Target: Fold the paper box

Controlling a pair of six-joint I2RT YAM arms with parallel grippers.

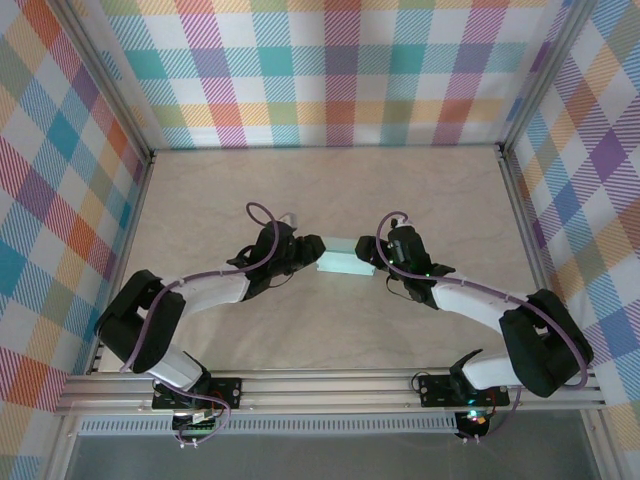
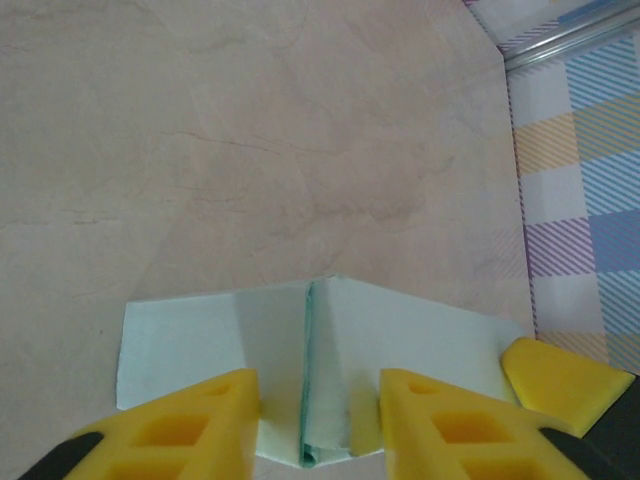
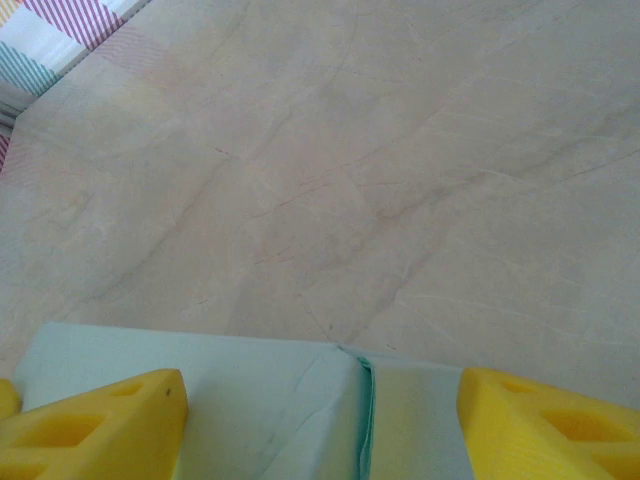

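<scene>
The left gripper [image 2: 318, 405] had its yellow fingers [image 2: 200, 425] parted. One stood on each side of a raised seam in the paper box [image 2: 430, 340], and pale card showed in the gap on both sides of that seam (so no pinch on the seam itself). Both fingers overlapped the near edge of the card, but it could not be told whether they pressed down on it.

The right gripper [image 3: 322, 405] was spread wider, its yellow fingers [image 3: 110, 425] well apart. The box's mint surface [image 3: 250, 400] filled the space between them, and its darker folded edge lay nearer the finger on the right of that view. The card ran on beneath the other finger.

From above, the box [image 1: 345, 262] lay flat near the middle of the table [image 1: 330, 190] as a small pale rectangle. The left gripper [image 1: 306, 250] was at its left end and the right gripper [image 1: 372, 256] at its right end. Both arms reached inward from their bases at the near rail [image 1: 330, 392], each trailing a purple cable [image 1: 255, 210].

The tabletop was beige with faint marble veining. Around it rose the plaid walls [image 1: 330, 70], checked in pastel teal, orange, purple and pink and framed by aluminium bars.
</scene>
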